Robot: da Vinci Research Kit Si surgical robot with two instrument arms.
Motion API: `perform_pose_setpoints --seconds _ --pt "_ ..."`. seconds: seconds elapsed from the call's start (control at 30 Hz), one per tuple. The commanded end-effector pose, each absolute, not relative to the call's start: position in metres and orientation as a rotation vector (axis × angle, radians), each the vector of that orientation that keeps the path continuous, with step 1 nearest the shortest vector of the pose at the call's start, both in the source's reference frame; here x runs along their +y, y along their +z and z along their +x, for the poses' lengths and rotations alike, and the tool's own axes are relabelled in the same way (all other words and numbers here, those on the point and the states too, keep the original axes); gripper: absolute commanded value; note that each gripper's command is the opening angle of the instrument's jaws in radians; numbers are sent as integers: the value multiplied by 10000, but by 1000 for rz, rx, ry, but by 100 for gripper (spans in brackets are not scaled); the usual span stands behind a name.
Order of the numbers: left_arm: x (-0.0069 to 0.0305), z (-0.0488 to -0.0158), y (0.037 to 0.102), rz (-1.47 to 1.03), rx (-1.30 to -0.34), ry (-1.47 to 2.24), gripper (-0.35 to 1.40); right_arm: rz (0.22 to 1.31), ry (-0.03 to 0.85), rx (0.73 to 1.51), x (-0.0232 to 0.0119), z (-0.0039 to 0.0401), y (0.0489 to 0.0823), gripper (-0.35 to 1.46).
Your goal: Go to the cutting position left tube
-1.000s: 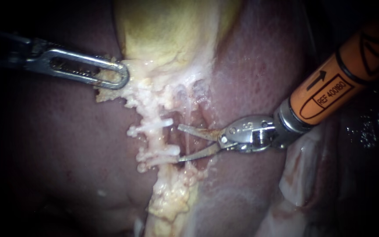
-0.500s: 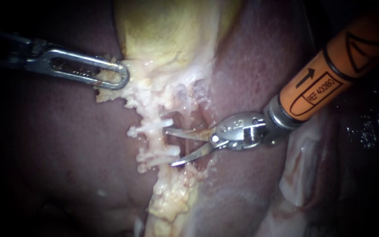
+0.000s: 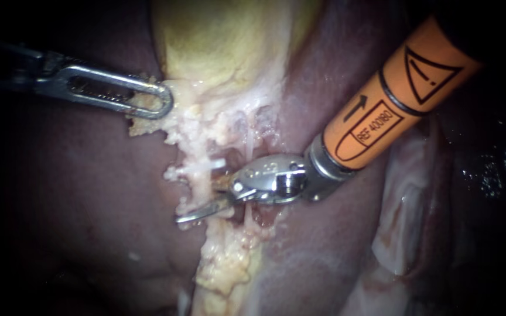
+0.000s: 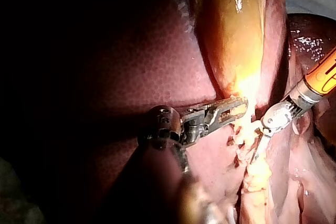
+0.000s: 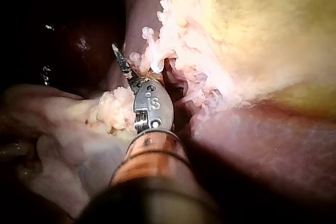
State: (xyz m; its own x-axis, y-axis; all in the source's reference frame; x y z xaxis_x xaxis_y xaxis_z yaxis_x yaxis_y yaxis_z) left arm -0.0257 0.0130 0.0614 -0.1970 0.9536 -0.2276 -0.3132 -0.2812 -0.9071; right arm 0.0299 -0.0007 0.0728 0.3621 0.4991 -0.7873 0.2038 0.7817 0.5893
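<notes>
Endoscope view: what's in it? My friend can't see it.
The right instrument, on an orange shaft, reaches its open blades into pale lumpy tissue below the yellow gallbladder. The left instrument holds that tissue's edge from the other side. Dark red liver lies all around.

The liver (image 3: 89,222) served as the bed for everything, its dark red, finely mottled surface filling the endoscope view from seven round to five o'clock. Directly on it lay the yellow gallbladder (image 3: 218,41) at twelve o'clock. From the gallbladder's lower end a strip of pale fatty tissue (image 3: 229,263) ran down over the liver to six o'clock. At four o'clock a whitish fold of tissue (image 3: 405,216) rested against the liver's edge.
</notes>
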Motion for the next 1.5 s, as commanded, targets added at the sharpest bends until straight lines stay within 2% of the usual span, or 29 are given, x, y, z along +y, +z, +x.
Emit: perform_pose_setpoints --seconds 0.03,0.3,0.5,0.83,0.97,1.5 --pt "129 -257 614 -1047 -918 1659 -35 691 222 1215 -7 304 727 135" --pt "129 -259 615 -1047 -912 1659 -35 721 312 1221 -8 328 722 135" --pt "128 -259 615 -1047 -912 1659 -35 730 317 1229 -11 328 713 136" --pt "128 -260 617 -1048 -914 1660 -35 802 398 1270 0 324 649 138" --pt "127 -260 618 -1048 -914 1660 -35 819 415 1281 5 322 635 138" --pt "127 -261 618 -1048 -914 1661 -35 835 439 1272 6 319 644 140"
